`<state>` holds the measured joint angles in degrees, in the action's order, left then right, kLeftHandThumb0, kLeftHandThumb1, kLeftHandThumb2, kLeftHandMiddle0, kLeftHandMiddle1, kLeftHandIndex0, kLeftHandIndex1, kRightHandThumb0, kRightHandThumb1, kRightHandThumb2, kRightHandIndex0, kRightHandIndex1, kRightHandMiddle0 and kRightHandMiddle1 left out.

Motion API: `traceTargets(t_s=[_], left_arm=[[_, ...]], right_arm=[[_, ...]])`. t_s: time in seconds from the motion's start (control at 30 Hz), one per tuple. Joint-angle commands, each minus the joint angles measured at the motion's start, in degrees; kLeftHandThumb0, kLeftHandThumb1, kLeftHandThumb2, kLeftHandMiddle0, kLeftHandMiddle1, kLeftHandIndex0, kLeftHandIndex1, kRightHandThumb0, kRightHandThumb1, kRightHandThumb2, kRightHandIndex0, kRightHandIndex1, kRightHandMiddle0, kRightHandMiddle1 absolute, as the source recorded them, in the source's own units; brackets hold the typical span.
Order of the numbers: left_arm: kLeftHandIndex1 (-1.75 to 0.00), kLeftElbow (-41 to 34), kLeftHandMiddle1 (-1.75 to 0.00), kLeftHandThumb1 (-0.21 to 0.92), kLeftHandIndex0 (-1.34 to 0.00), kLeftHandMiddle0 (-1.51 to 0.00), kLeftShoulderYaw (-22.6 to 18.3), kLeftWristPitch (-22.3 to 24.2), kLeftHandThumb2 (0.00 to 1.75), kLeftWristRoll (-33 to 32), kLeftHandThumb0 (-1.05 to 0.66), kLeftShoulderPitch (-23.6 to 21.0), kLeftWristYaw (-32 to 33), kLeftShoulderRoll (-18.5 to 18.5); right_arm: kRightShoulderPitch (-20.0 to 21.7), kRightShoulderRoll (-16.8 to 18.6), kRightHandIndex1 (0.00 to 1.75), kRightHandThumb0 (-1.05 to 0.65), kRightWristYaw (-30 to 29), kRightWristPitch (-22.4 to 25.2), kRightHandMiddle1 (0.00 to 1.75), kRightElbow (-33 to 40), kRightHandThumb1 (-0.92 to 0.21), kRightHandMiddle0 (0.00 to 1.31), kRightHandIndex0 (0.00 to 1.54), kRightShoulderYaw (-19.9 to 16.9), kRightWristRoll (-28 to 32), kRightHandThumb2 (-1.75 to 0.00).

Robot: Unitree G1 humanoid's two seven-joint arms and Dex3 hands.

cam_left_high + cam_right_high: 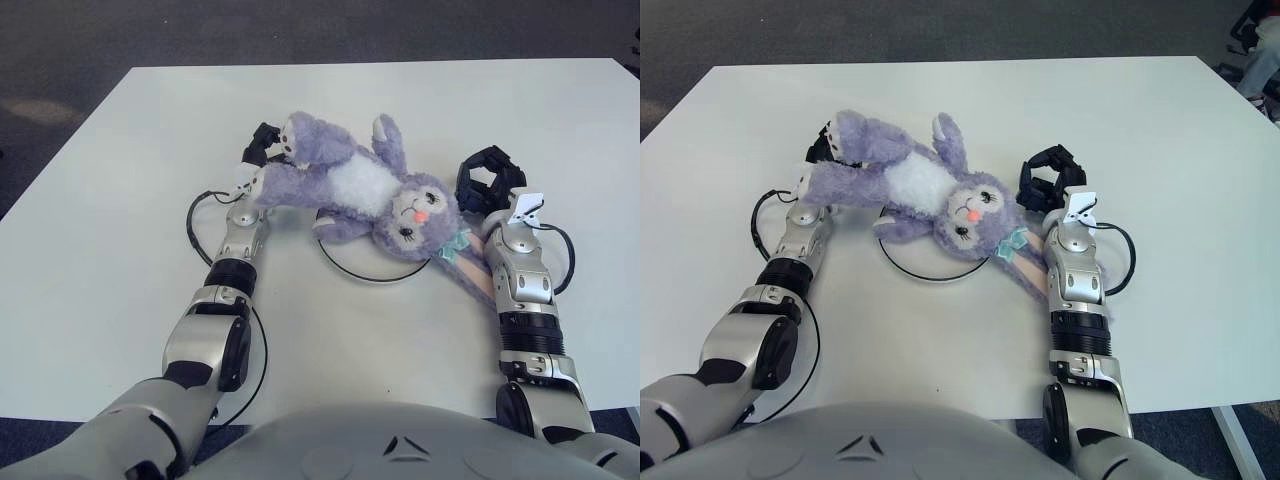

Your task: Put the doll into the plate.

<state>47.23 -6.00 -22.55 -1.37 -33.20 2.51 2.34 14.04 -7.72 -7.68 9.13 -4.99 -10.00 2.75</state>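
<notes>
A purple plush bunny doll [365,185] lies slantwise across the white plate [372,266] with the thin dark rim, in the middle of the table. Its head and belly cover most of the plate; its legs reach out to the upper left. My left hand [260,150] is under and around the doll's leg, fingers closed on it. My right hand [488,182] is just right of the doll's head, fingers curved but apart, holding nothing. The doll's long pink-lined ear [468,262] lies along my right forearm.
The white table [120,200] stretches around the plate on all sides. Black cables loop beside both wrists [195,225]. The dark floor shows beyond the far edge.
</notes>
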Motion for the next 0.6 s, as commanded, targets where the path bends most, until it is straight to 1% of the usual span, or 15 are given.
traceTargets(t_s=[0.0,0.13,0.27,0.57], left_arm=[[-1.75,1.93,-1.75,0.48,-0.48,-1.14,-0.18,2.43,1.11,0.14,-0.43,3.73,0.53,-0.13],[-1.75,1.65,-1.75,0.48,-0.48,-1.14,-0.54,2.67,1.11,-0.28,-0.43,3.9,0.71,-0.28],[-1.75,1.02,-1.75,0.48,-0.48,-1.14,-0.8,2.55,1.11,-0.55,-0.43,4.33,0.8,-0.44],[-1.75,-2.05,-1.75,0.48,-0.48,-1.14,-1.28,2.85,1.12,-1.15,-0.43,6.37,0.98,-1.21]], right_arm=[[-3.36,-1.19,1.75,-0.47,0.28,0.27,1.75,0.65,-0.36,0.58,1.26,-0.77,-1.08,-1.26],[-4.12,-1.7,1.75,-0.47,0.41,-1.06,1.75,0.01,-0.36,0.58,1.25,-0.9,-1.81,-1.26],[-4.0,-1.95,1.75,-0.47,0.7,-3.16,1.75,-2.65,-0.36,0.58,1.24,-1.65,-1.96,-1.26],[-3.8,-1.71,1.75,-0.47,1.02,-4.22,1.75,-3.54,-0.37,0.57,1.23,-2.31,-1.9,-1.25]])
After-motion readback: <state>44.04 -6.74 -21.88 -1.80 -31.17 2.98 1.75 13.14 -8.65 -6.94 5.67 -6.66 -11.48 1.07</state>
